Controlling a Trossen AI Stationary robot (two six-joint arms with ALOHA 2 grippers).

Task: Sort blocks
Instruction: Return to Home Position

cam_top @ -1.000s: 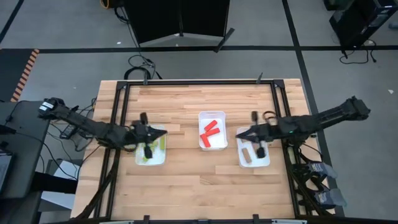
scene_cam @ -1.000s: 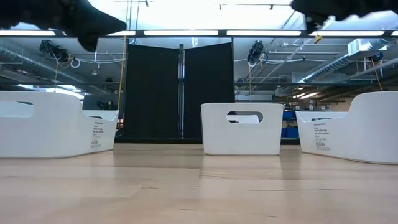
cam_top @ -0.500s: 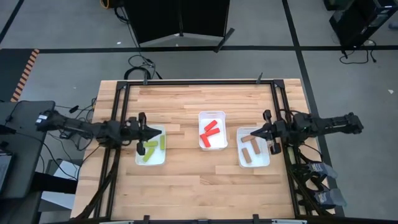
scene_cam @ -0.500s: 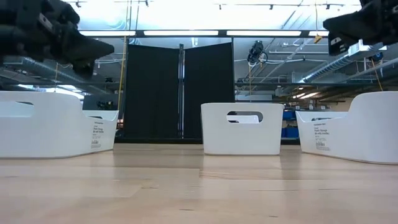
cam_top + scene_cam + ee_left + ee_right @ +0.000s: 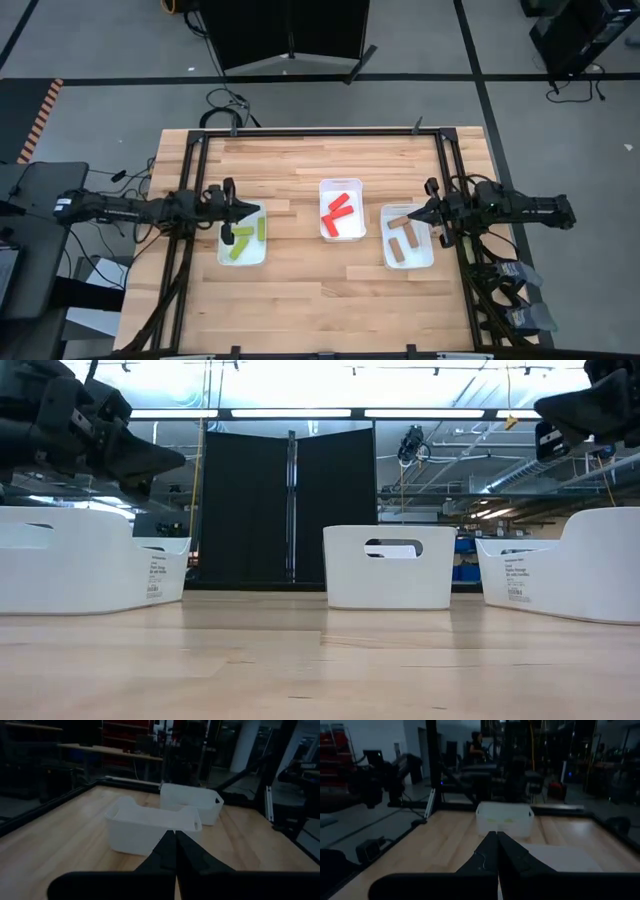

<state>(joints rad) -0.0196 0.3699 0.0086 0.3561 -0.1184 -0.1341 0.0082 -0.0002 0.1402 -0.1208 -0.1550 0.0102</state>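
Green blocks [image 5: 245, 238], red blocks [image 5: 338, 213] and brown blocks [image 5: 403, 240] are sorted into three white trays [image 5: 341, 182], seemingly none left on the bench [image 5: 300, 290]; left gripper [image 5: 243, 208] and right gripper [image 5: 414, 214] are closed, empty, at the outer trays.

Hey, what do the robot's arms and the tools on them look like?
The left arm and the right arm are both slim, black and jointed, and they are bulkier at the joints. The left tool and the right tool are dark too. Each narrows from a broad base to a fine point. No markings can be made out on them.
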